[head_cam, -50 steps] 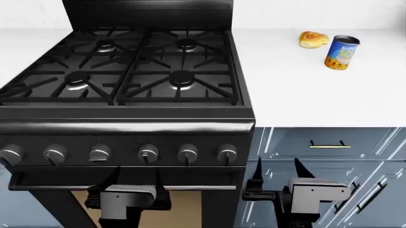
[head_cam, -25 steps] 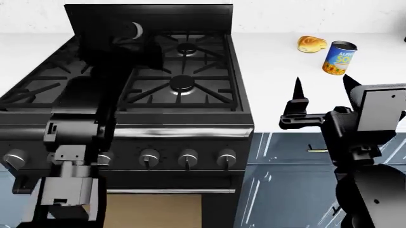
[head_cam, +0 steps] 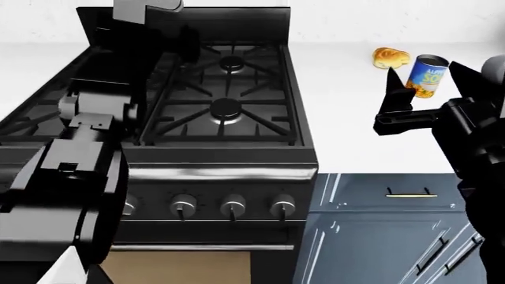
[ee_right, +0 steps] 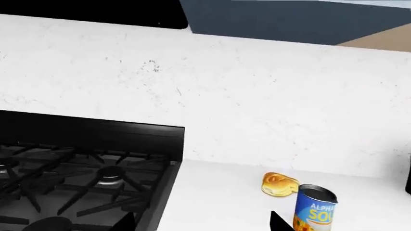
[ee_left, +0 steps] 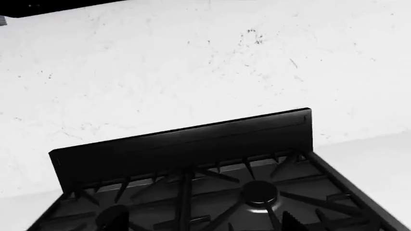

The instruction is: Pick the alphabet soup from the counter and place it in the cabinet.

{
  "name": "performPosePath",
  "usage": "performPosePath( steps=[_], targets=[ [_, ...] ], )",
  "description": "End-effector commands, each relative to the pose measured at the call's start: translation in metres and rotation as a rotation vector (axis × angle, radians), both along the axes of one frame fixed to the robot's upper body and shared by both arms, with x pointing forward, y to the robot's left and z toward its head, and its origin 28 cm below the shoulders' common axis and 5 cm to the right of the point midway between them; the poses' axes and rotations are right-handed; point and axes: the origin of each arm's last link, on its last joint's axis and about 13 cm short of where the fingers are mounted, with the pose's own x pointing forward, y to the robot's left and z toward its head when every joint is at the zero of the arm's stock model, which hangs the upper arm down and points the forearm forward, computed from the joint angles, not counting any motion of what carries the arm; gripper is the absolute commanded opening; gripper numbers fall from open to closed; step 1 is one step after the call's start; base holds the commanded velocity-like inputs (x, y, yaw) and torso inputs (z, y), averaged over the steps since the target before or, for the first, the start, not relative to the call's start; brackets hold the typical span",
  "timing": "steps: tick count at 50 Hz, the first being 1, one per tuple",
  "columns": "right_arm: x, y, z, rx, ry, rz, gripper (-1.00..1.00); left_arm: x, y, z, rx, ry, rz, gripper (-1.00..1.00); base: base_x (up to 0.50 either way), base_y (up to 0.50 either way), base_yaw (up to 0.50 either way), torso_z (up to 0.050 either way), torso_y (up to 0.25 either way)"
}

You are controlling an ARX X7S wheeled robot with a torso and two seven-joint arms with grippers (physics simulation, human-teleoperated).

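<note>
Kitchen scene, head and wrist views. The white counter [head_cam: 355, 118] runs along a white speckled back wall [ee_right: 257, 96]; a black gas stove [head_cam: 225, 112] is set into it, with four burners under dark grates, a raised black back panel [ee_left: 186, 147] and a row of knobs [head_cam: 233, 207] on its front. Below the counter's front edge, right of the stove, are blue-grey cabinet fronts [head_cam: 394, 231] with bar handles; they are closed and their contents are hidden.

One alphabet soup [head_cam: 427, 76] can stands upright near the counter's back edge, towards its right end, well right of the stove. One bread roll [head_cam: 389, 58] lies just beside it, on the stove side and slightly nearer the wall.

The right gripper [head_cam: 430, 89] is raised over the counter in front of the can, its two fingers spread apart and holding nothing. The left arm [head_cam: 87, 130] is lifted over the stove's left half; whether its gripper is spread or pressed together cannot be told.
</note>
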Motion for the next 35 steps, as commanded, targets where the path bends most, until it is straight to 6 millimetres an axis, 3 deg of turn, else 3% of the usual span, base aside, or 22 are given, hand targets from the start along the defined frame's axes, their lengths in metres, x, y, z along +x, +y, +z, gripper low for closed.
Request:
performPosePath(
  steps=[1,16,35],
  targets=[
    [0.000,-0.005,0.007,0.054,0.021,0.035,1.00,0.001,0.002,0.008,-0.029,-0.040,0.029,1.00,0.50,-0.05,0.00,0.000,0.000],
    [0.001,-0.010,0.011,0.086,0.023,0.027,1.00,0.002,-0.002,0.006,-0.037,-0.043,0.001,1.00,0.36,-0.31,0.00,0.000,0.000],
    [-0.001,-0.014,0.013,0.095,0.011,0.006,1.00,0.002,-0.001,-0.004,-0.031,-0.017,0.007,1.00,0.07,-0.49,0.00,0.000,0.000]
  ],
)
